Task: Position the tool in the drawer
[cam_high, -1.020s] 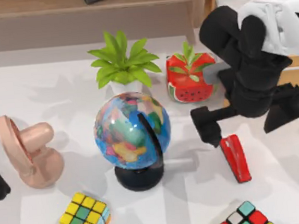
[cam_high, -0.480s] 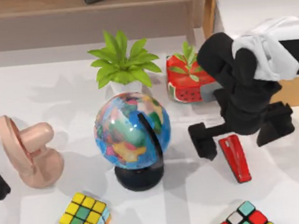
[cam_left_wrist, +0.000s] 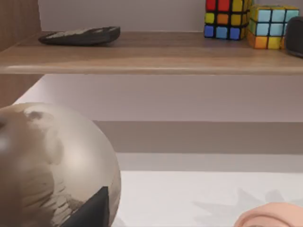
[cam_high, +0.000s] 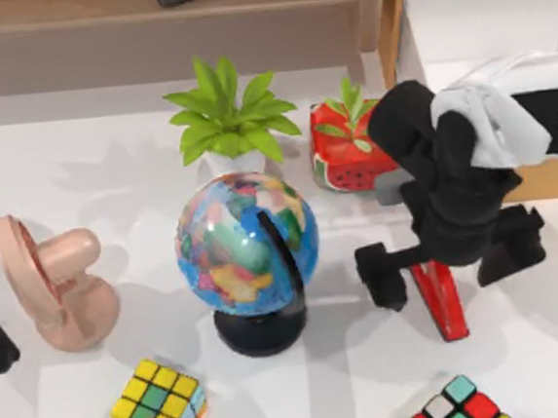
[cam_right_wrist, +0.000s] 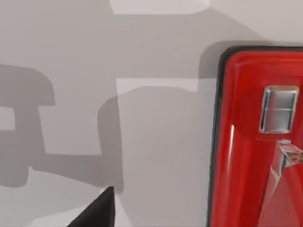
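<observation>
the red stapler (cam_high: 440, 298) lies flat on the white surface (cam_high: 545, 342) at the right, its long axis running toward and away from the open drawer (cam_high: 478, 25). the right gripper (cam_high: 449, 258) hangs directly above its far end, fingers released and straddling it crosswise. the left arm is parked at the far left.

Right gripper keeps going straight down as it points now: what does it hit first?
Likely the red stapler: the right gripper is open, fingers straddling its near end. Height above it is unclear; beyond it, just the table.
</observation>
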Robot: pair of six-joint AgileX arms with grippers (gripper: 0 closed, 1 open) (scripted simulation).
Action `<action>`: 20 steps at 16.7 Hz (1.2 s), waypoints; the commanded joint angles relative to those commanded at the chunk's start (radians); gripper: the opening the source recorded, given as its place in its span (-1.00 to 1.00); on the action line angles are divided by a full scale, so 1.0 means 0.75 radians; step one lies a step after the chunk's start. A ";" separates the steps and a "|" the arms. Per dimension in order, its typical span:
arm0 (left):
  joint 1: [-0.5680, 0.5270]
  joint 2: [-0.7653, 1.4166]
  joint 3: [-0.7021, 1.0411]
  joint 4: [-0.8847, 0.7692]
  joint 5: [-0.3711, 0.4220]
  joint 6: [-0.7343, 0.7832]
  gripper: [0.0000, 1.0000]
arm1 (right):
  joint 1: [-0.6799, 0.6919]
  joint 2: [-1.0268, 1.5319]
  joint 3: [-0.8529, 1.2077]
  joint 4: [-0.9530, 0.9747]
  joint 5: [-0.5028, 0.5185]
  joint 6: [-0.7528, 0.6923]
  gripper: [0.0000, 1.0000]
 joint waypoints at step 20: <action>0.000 0.000 0.000 0.000 0.000 0.000 1.00 | 0.000 -0.003 0.000 0.000 0.000 0.001 -1.00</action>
